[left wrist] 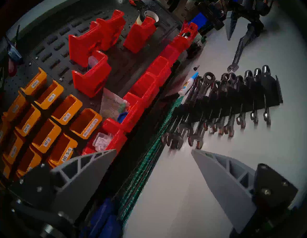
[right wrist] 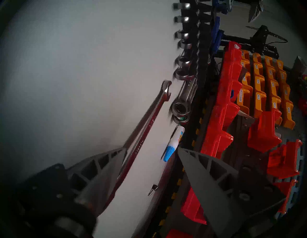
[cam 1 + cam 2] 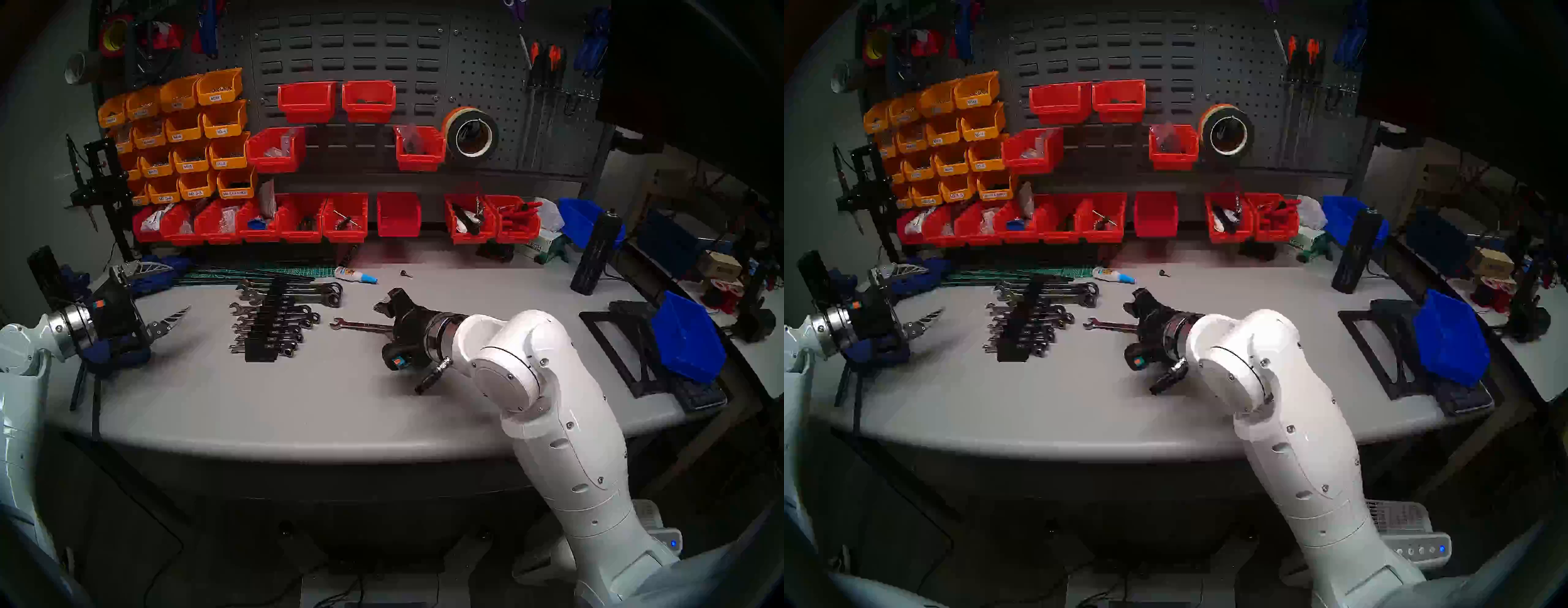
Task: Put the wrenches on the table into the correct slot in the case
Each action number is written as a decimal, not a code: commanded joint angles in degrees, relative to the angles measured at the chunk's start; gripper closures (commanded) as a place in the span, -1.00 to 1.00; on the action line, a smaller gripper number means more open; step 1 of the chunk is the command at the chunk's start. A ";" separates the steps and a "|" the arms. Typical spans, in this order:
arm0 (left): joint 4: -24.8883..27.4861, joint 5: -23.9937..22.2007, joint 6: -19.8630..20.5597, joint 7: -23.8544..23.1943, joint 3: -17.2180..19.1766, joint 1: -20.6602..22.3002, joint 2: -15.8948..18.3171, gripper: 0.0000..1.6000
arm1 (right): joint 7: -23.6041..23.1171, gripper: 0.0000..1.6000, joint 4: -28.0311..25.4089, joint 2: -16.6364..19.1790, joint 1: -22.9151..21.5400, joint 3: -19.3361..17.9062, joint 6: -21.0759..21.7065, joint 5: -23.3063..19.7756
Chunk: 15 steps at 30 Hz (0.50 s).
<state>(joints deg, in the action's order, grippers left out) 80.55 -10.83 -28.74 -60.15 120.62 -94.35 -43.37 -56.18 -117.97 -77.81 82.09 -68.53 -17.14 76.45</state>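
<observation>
One loose chrome wrench [image 3: 356,326] [image 3: 1110,326] lies on the grey table just right of the case, open jaw toward the case. The case [image 3: 267,335] [image 1: 259,99] is a black stepped rack with several wrenches in its grooves. My right gripper [image 2: 151,149] is low over the loose wrench's ring end. In the right wrist view the wrench [image 2: 149,119] runs along the inner face of one finger [image 2: 106,166], while the other finger [image 2: 204,174] stands well apart, so the jaws are open. Left of the case, my left gripper [image 3: 180,288] [image 1: 153,150] hangs open and empty.
A glue tube [image 3: 355,275] and a small dark screw [image 3: 406,274] lie behind the wrench. Red bins [image 3: 344,218] line the back, with a green cutting mat [image 3: 263,271] in front of them. A black cylinder [image 3: 594,254] and a blue bin [image 3: 687,339] stand at the right.
</observation>
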 commanded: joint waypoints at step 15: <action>0.71 -0.66 0.02 0.36 1.01 1.18 0.71 -1.00 | 1.48 -1.00 6.30 -8.22 4.70 -2.93 10.31 -8.62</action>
<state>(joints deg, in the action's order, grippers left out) 80.55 -10.81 -28.74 -60.16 120.62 -94.34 -43.39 -53.54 -115.14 -83.81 83.79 -72.53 -8.47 69.82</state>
